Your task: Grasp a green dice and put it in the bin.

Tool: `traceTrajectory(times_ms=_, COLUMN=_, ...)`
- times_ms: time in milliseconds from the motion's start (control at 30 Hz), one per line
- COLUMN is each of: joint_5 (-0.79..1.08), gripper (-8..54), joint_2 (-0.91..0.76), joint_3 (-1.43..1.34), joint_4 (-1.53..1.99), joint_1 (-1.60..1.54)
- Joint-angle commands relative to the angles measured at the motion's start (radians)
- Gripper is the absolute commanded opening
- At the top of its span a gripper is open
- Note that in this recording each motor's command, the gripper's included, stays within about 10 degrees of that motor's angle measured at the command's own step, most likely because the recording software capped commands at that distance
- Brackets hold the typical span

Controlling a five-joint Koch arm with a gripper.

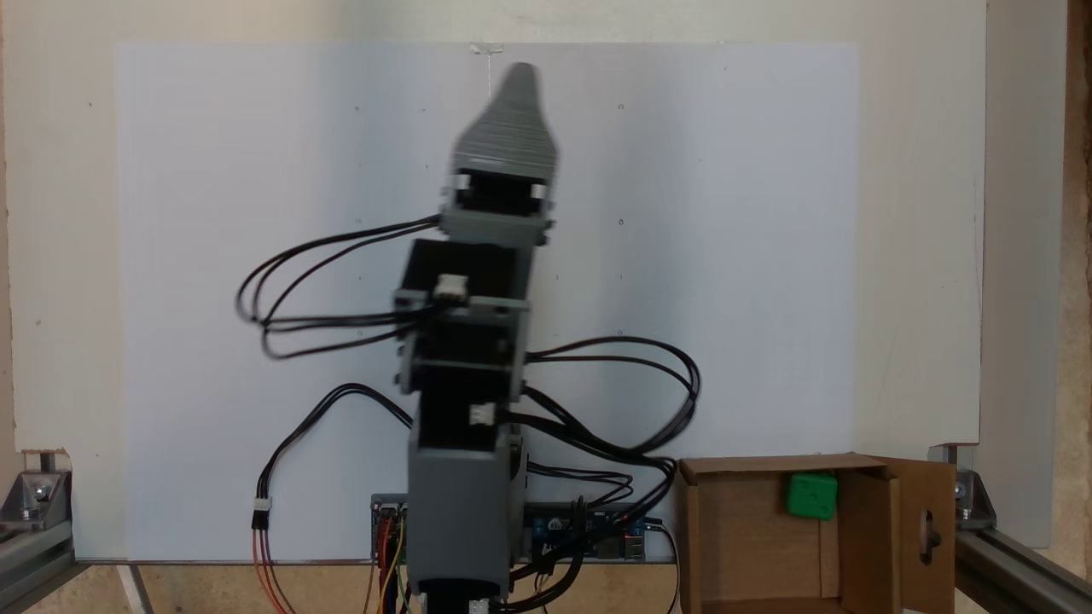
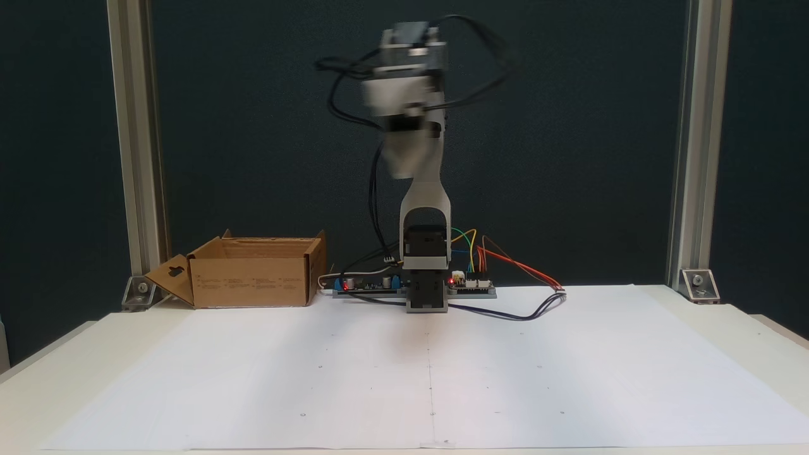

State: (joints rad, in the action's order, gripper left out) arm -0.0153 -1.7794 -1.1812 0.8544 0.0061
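Observation:
The green dice (image 1: 811,496) lies inside the bin (image 1: 857,546), a brown cardboard box at the lower right of a fixed view, close to the box's upper wall. In the front fixed view the bin (image 2: 253,281) stands at the left beside the arm's base, and its walls hide the dice. My gripper (image 1: 520,75) is raised high over the middle of the white sheet, far from the bin. It shows as a single grey pointed tip. From the front the gripper (image 2: 402,161) is motion-blurred, so its jaws cannot be made out. Nothing green shows at it.
A white paper sheet (image 2: 430,373) covers the table. The arm's base, control boards (image 2: 471,287) and loose cables (image 2: 524,309) sit at the back edge. Aluminium frame posts (image 2: 136,145) stand at both back corners. The bin's flap with a handle hole (image 2: 172,278) folds outward.

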Motion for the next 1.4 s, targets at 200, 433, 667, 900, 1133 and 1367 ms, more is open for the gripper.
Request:
traceTrajectory(times_ms=200, joint_5=-0.041, gripper=44.6, joint_2=-0.316, joint_3=-0.426, joint_4=-0.339, joint_1=-0.067)
traceTrajectory(times_ms=433, joint_5=-0.041, gripper=45.6, joint_2=-0.502, joint_3=-0.73, joint_4=-0.644, joint_1=0.058)
traceTrajectory(times_ms=667, joint_5=-0.017, gripper=47.3, joint_2=-0.588, joint_3=-0.931, joint_4=-0.938, joint_1=0.089)
traceTrajectory(times_ms=900, joint_5=-0.018, gripper=47.1, joint_2=-0.591, joint_3=-1.103, joint_4=-1.212, joint_1=0.081)
traceTrajectory(times_ms=1133, joint_5=-0.017, gripper=46.7, joint_2=-0.591, joint_3=-1.292, joint_4=-1.495, joint_1=0.081)
traceTrajectory(times_ms=1367, joint_5=-0.018, gripper=44.7, joint_2=-0.591, joint_3=-1.45, joint_4=-1.779, joint_1=0.081)
